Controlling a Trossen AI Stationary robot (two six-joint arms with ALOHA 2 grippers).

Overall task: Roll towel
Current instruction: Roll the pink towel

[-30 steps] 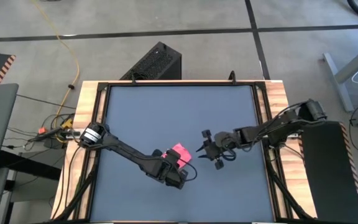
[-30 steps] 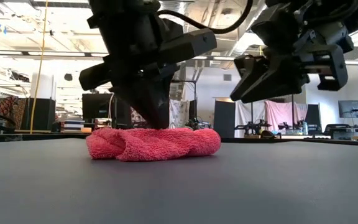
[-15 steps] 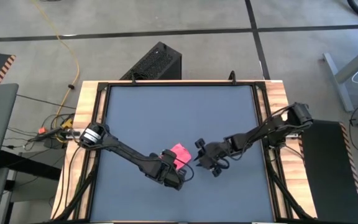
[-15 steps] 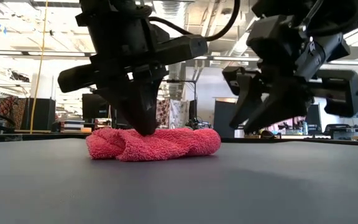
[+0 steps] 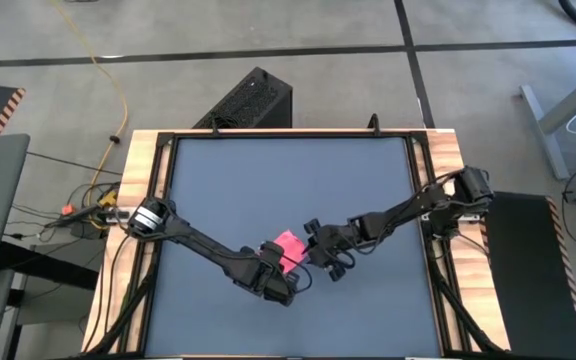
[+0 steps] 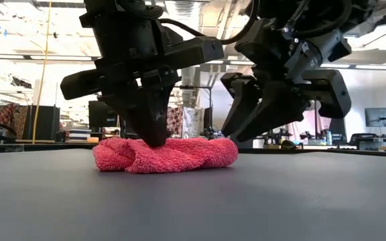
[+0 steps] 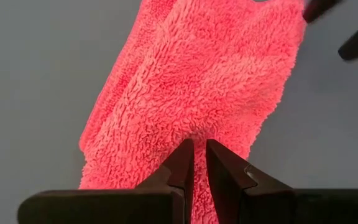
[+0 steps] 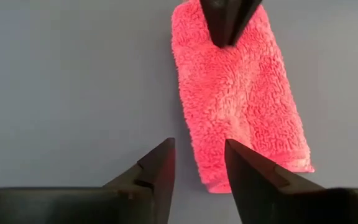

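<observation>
Low in the frame's centre, the left hand (image 5: pixel 290 268) rests on the near end of the towel (image 5: pixel 289 245), fingers almost together on the pile. The right hand (image 5: pixel 315 252) comes down to the far end, fingers parted, holding nothing. I'd grip both ends evenly and turn slowly. The fluffy pink bundle lies lumpy on the smooth grey tabletop (image 5: pixel 268 170).
</observation>
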